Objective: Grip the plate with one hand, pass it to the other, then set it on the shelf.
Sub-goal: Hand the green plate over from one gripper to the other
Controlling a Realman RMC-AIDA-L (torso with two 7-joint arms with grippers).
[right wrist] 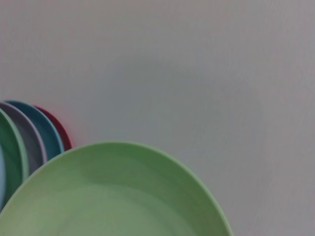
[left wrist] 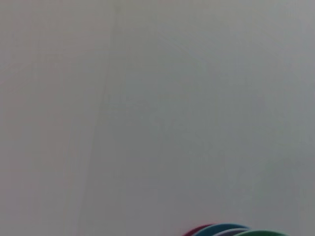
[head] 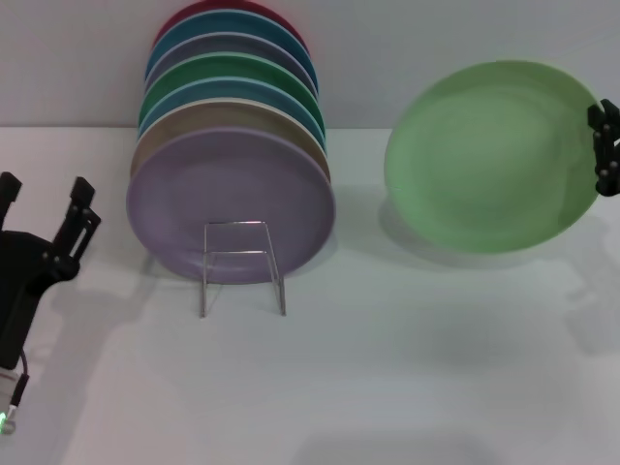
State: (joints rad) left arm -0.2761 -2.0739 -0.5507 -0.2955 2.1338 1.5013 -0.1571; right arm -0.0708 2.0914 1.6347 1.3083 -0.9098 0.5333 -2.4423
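Note:
The pale mint-green plate point(head: 489, 157) is held tilted up off the white table at the right, its face toward me. My right gripper point(head: 605, 145) is shut on its right rim. The plate also fills the low part of the right wrist view point(right wrist: 113, 196). The wire shelf point(head: 242, 266) stands left of centre, its small front loop free, with several plates standing in it; a lilac plate point(head: 231, 205) is at the front. My left gripper point(head: 44, 199) is open and empty at the far left, apart from the rack.
The stacked plates behind the lilac one are beige, blue, emerald green, grey, blue and red point(head: 232, 97); their tops show in the left wrist view point(left wrist: 231, 231) and the right wrist view point(right wrist: 29, 137). A pale wall stands behind the table.

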